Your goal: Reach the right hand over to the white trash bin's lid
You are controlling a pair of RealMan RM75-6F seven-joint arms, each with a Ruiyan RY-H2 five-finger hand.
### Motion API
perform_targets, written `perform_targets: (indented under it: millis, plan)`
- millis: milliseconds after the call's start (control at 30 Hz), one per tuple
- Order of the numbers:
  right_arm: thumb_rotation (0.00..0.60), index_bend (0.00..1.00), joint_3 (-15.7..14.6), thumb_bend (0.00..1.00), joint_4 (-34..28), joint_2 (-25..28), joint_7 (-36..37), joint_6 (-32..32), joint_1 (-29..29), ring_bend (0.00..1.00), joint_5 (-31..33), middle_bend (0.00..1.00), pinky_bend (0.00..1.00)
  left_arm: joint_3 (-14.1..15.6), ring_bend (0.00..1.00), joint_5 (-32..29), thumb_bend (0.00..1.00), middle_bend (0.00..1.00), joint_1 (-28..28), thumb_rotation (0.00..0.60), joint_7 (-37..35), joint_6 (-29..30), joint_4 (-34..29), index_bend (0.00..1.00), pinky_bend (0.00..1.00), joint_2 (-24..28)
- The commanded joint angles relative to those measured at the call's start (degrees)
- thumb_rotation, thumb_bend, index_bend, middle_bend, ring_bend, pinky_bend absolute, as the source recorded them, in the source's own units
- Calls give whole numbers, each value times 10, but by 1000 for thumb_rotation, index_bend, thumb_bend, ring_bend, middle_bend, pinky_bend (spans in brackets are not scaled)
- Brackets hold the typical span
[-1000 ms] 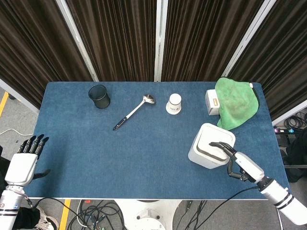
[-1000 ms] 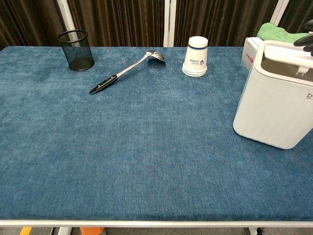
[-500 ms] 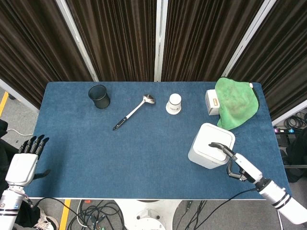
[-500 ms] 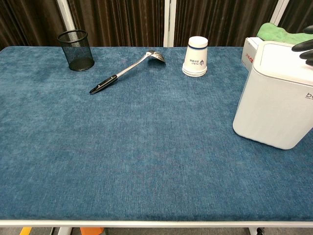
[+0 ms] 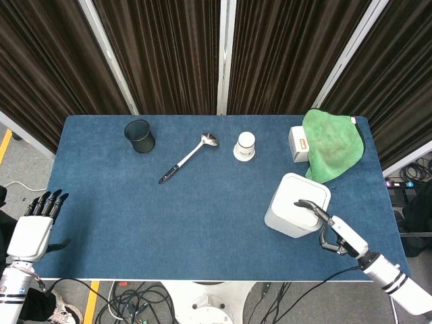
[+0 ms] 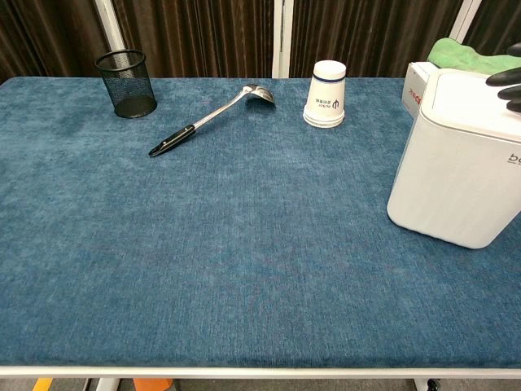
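At the table's right front, my right hand (image 5: 335, 231) hovered at the white trash bin (image 5: 290, 214), several fingers stretched out over its closed lid (image 5: 302, 191), holding nothing. I judged the reach nearly complete; next, settle the fingers onto the lid.

High overhead head view, low close chest view, shared table (image 5: 202, 202).

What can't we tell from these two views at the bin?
- Right hand: chest view crops it at the right edge, leaving only dark fingertips; contact with the white trash bin's lid is unclear.
- Small box: half covered by the green cloth; label too small.
- Left hand: outside the chest view.
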Motion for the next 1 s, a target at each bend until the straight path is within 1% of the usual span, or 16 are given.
perform_targets:
  millis: [33,233,300,367,400,433,467,500,533,567,600,633,700,767,867,1000]
  plan:
    - [600,0,5,1000,-7,7,-37,31,-13,0,-2,79,10,0,0,1,0,49,0,600,1,0,0,78,122,0]
    - [600,0,15,1000,-20,17,-139,81,-50,0,9,79,10,-1,0,1,0,49,0,600,2,2,-2,78,123,1]
    - [600,0,22,1000,-19,17,-190,98,-69,0,22,79,10,-1,0,2,0,49,1,600,2,4,-3,78,123,1]
    - [600,0,33,1000,-11,9,-283,110,-96,0,50,79,6,0,0,1,0,49,2,600,2,5,-4,78,122,0]
    - [600,0,40,1000,-8,4,-341,111,-110,0,70,76,3,0,0,0,0,49,3,600,2,6,-5,78,123,1]
    - [600,0,49,988,-5,-4,-431,111,-130,0,100,67,0,0,0,0,0,49,4,600,1,6,-6,78,123,1]
    - [600,0,56,942,-4,-11,-502,111,-145,0,125,55,0,0,0,0,0,49,4,600,1,7,-6,78,123,1]
    - [600,0,65,852,-4,-21,-575,112,-159,0,155,37,0,1,0,0,0,49,5,600,0,7,-6,78,123,1]
    - [600,0,79,690,-3,-38,-667,116,-177,0,198,18,0,1,0,0,0,49,6,600,-2,7,-5,78,123,1]
    - [600,0,90,574,-1,-51,-722,119,-187,0,227,9,0,2,0,-1,0,49,6,600,-5,7,-4,78,123,0]
    - [600,0,98,428,2,-64,-758,120,-194,0,250,1,0,2,0,-1,0,49,6,600,-8,6,-3,78,123,0]
    - [600,0,108,333,8,-78,-785,118,-201,0,277,0,0,3,0,0,0,49,7,600,-11,6,-1,78,123,1]
    - [600,0,120,252,19,-94,-800,115,-209,0,305,0,0,3,0,1,0,49,7,600,-16,6,0,78,123,1]
    - [600,0,127,219,35,-108,-807,113,-216,0,321,0,0,3,0,2,0,49,8,600,-20,8,2,78,123,2]
    - [600,0,131,209,51,-120,-798,109,-225,0,329,0,0,1,0,3,0,49,9,600,-26,11,6,78,122,1]
    - [600,0,133,199,61,-124,-784,106,-232,0,323,0,0,2,0,9,0,49,10,600,-32,16,13,78,122,-2]
